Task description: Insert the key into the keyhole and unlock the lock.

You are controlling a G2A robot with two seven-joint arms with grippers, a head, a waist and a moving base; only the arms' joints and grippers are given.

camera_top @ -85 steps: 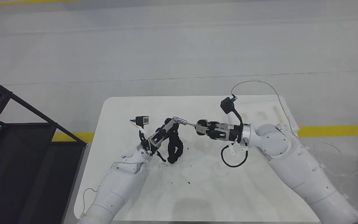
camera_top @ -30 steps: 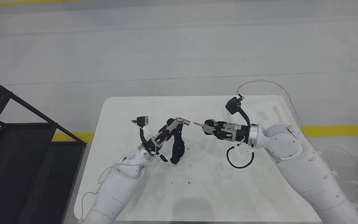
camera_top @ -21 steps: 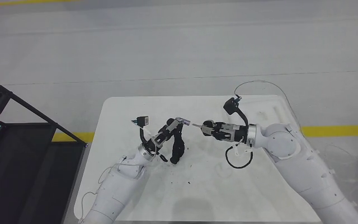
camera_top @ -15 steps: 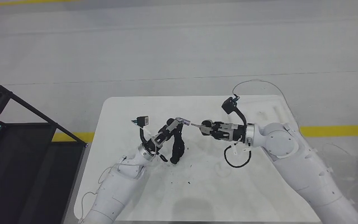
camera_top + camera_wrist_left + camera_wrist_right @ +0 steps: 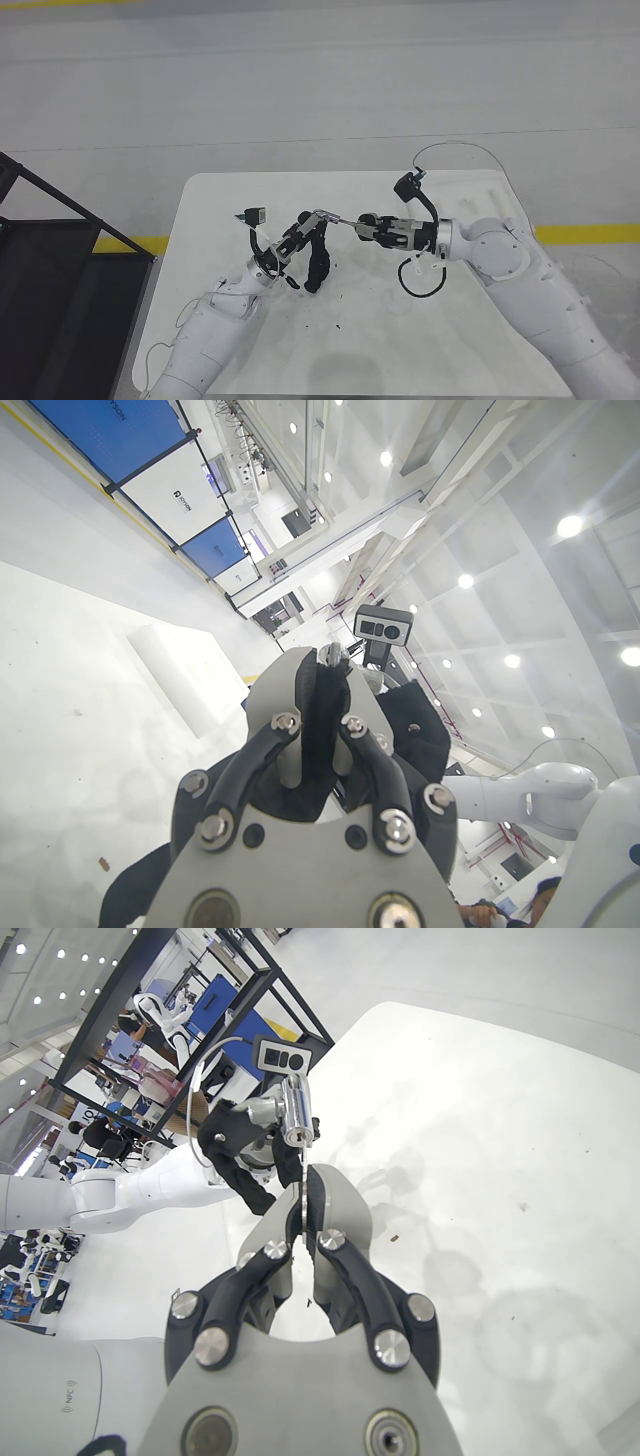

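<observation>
Over the speckled white table [image 5: 380, 320], the lock [image 5: 322, 215] is clamped by the left gripper [image 5: 310, 224]; the key [image 5: 345, 220], pinched by the right gripper [image 5: 360, 224], meets the keyhole [image 5: 298, 1138]; leftward a black rack [image 5: 60, 300] borders the table; grey floor [image 5: 320, 90] lies beyond.

Bright, even overhead light throughout. In left wrist view, round white ceiling lamps [image 5: 570, 526] flare with star streaks. Top view: white rounded-corner table top [image 5: 380, 340] nearly washed out, low contrast against pale grey floor [image 5: 300, 80]. Hard glints on shiny chrome metal padlock [image 5: 297, 1110] and thin silver key [image 5: 303, 1173]. Wrist views fisheye, straight lines bow near edges.
</observation>
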